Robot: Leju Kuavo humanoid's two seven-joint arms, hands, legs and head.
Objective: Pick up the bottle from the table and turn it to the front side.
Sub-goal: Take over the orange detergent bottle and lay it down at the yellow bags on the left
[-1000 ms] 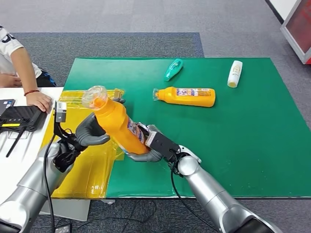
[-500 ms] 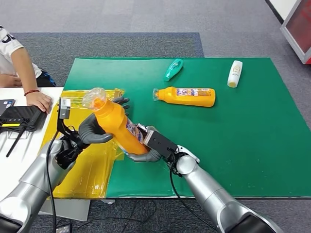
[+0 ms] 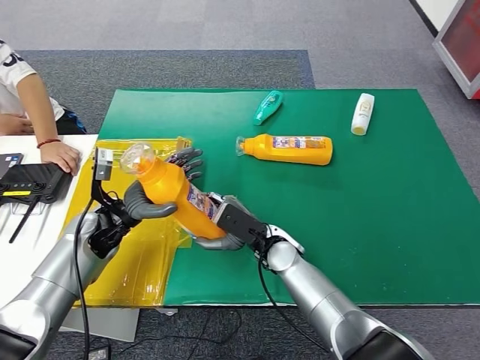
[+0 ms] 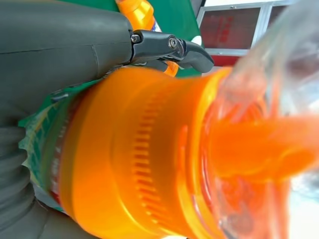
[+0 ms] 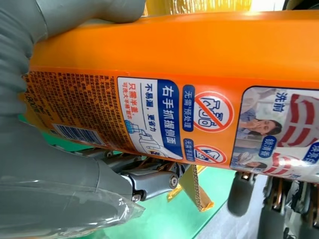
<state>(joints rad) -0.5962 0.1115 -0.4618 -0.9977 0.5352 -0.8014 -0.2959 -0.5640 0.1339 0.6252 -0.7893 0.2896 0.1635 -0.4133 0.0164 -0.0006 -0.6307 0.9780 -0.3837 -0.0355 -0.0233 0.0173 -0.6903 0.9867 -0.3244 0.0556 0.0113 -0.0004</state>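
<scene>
An orange bottle [image 3: 169, 192] with a clear cap and a printed label hangs tilted above the yellow sheet, cap toward the left. My left hand [image 3: 148, 204] is open around its upper part, thumb on the near side and fingers [image 3: 187, 160] reaching out past the far side. My right hand [image 3: 229, 227] grips its lower end from below. In the left wrist view the bottle's neck and cap [image 4: 158, 159] lie below my left index finger. In the right wrist view the label [image 5: 169, 119] faces the camera, with my right hand [image 5: 56, 169] wrapped around the bottle.
On the green mat [image 3: 367, 225] lie a second orange bottle [image 3: 289, 148], a teal bottle [image 3: 268, 106] and a white bottle [image 3: 362, 114]. A yellow plastic sheet [image 3: 136, 262] covers the mat's left edge. A person's hand [image 3: 59, 156] rests by a black device [image 3: 28, 182] on the white table.
The bottle has shifted slightly left. My left hand's fingers now reach further out beyond the bottle. The right hand moved a little left with it.
</scene>
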